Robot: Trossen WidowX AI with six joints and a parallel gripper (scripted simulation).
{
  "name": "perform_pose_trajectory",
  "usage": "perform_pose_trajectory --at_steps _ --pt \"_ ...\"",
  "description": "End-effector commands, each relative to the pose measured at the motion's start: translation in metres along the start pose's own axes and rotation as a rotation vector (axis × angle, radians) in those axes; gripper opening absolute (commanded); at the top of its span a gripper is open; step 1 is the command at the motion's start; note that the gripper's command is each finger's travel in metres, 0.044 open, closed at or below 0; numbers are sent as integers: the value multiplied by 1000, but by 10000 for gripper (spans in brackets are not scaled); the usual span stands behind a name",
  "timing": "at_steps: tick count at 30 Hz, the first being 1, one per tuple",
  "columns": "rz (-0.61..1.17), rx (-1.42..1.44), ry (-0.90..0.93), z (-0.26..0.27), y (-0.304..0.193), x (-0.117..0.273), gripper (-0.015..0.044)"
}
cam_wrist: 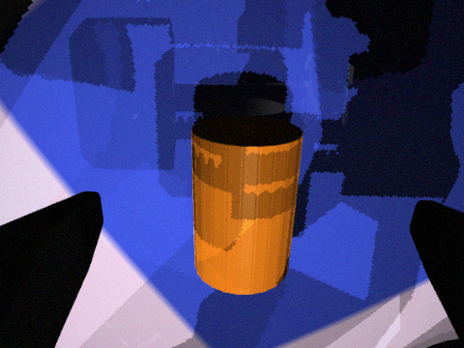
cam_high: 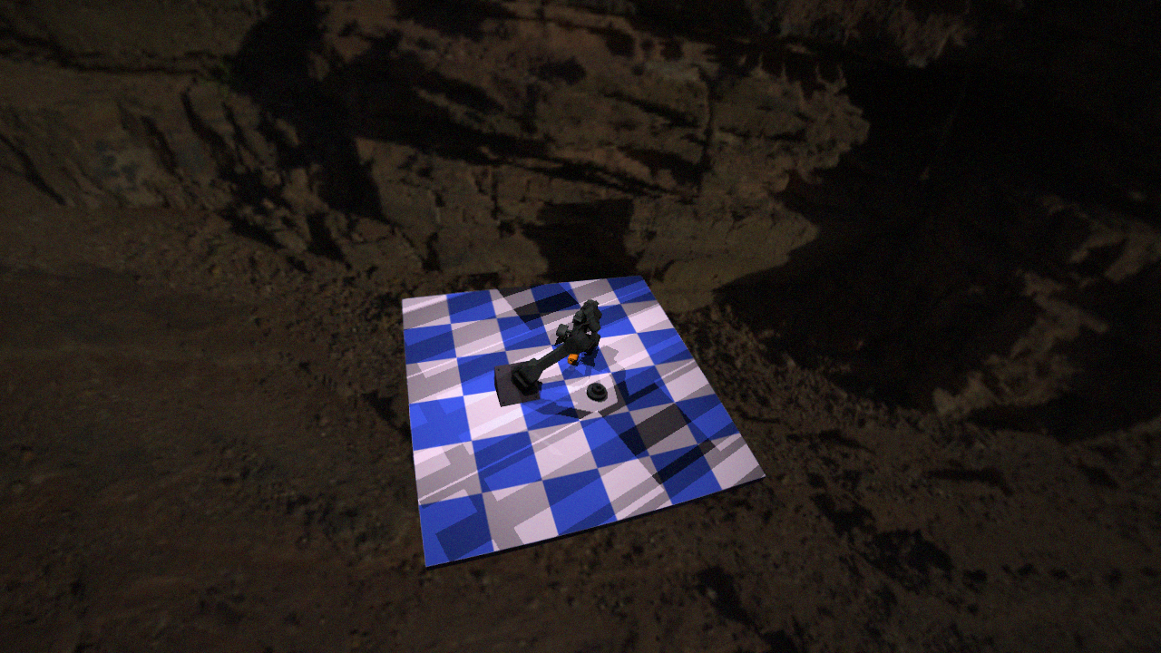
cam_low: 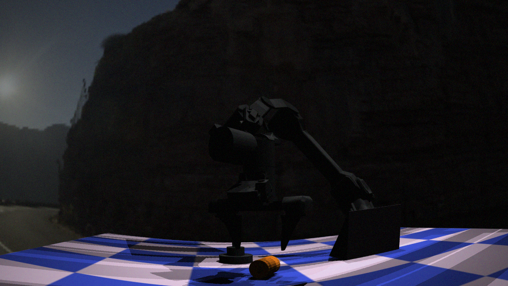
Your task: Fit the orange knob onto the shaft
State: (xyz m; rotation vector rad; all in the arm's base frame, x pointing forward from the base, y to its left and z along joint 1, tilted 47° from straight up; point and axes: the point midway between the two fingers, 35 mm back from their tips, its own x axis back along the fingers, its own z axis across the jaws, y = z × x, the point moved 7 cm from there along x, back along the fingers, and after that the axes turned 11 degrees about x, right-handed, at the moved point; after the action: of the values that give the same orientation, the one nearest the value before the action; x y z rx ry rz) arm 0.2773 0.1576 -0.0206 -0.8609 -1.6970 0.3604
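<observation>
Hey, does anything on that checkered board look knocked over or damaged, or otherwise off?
Only one thing: the orange knob lies on its side near the round pedestal, odd for a part meant to stand on it. I see no damage, though shadow hides some detail.

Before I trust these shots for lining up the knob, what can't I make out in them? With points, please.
- Knob's hole (cam_wrist: 244, 217): wrist view, no opening discernible; the visible end is in dark shadow.
- Shaft tip: exterior view, lost against the dark jaws.
- Shaft's flat side: top view, too small and dark.
</observation>
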Motion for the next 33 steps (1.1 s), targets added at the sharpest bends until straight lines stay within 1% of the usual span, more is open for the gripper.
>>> perform_pose_trajectory --at_steps 1,24,30,33 --pt "14 11 3 2 -1 -10 440" --pt "16 11 2 3 -2 -47 440" --pt "16 11 2 3 -2 -50 440" --pt "16 11 2 3 -2 -50 361"
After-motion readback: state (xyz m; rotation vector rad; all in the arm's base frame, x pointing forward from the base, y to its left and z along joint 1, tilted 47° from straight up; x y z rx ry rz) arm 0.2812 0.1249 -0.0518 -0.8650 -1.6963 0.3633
